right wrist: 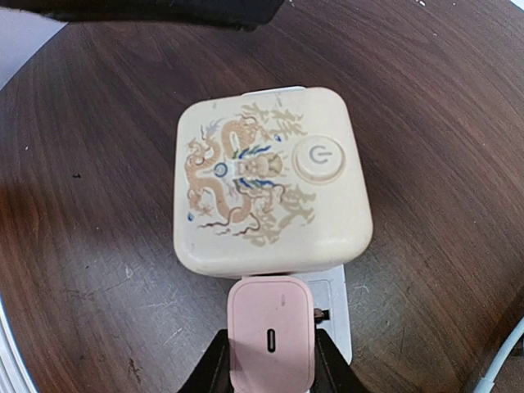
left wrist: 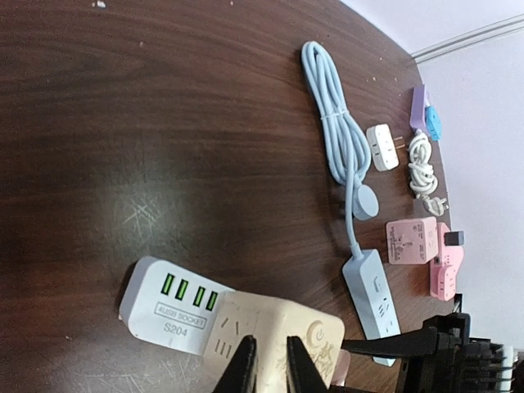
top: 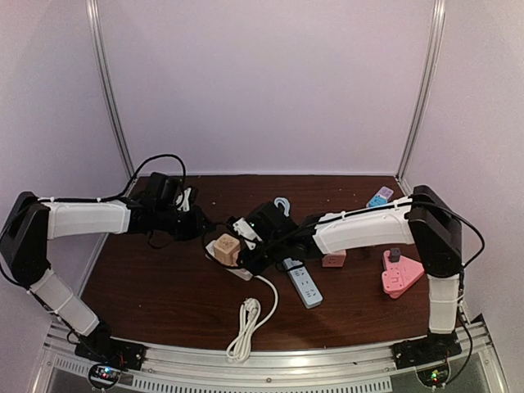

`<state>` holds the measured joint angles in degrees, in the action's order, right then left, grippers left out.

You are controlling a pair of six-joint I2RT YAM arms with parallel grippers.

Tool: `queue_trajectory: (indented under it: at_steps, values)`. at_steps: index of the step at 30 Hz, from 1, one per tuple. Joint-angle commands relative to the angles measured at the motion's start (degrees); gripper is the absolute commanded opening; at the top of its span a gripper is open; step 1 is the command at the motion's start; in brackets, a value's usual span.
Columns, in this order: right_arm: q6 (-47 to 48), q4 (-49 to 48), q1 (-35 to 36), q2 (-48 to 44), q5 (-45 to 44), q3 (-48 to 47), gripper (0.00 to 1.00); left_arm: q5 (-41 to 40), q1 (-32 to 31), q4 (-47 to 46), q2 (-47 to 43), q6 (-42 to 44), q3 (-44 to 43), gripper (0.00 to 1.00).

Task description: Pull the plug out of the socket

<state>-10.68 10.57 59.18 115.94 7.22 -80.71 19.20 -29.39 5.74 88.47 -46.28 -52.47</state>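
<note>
- The white socket strip (left wrist: pixel 164 307) lies flat on the worktop (top: pixel 155 286). It is about midway between the far and near edges, a little left of centre.
- A cream cube adapter (right wrist: pixel 270 180), printed with a dragon and fitted with a round power button, sits on top of the strip.
- The pink plug (right wrist: pixel 270 323) stands on the strip just beside the cube, with a USB-C port in its upper face.
- The right pincer (right wrist: pixel 270 354) is clamped on the pink plug, one finger on each side.
- The left pincer (left wrist: pixel 270 352) hangs over the cube's edge with its fingers a narrow gap apart. They pinch nothing.
- A coiled white cable (top: pixel 246 323) lies toward the near edge.
- A blue-grey power strip (top: pixel 304 284) lies just right of the cable's lead.
- A pink triangular adapter (top: pixel 401 272) rests near the right edge.
</note>
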Motion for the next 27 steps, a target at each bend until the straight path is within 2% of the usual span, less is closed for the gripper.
queue_trajectory:
  at_steps: [1, 14, 18, 27]
  values:
    - [-4.44, -0.63, 1.00, 1.29, -3.59, -1.85, 0.26, 4.44, -0.54, -5.03, -1.65, -2.18, 3.27, 0.12]
    - [-3.03, 1.06, 1.80, 2.73, -6.03, -3.99, 0.38, 5.67, -2.75, -9.47, -1.58, -4.60, 5.64, 0.12]
    - [-2.71, 1.21, 1.82, 2.89, -6.34, -4.31, 0.46, 5.68, -3.17, -9.25, -0.83, -5.34, 6.42, 0.08]
    - [-0.32, 0.12, 1.52, 2.58, -4.69, -4.54, 0.53, 4.75, -3.57, -8.00, 0.36, -6.47, 8.79, 0.02]
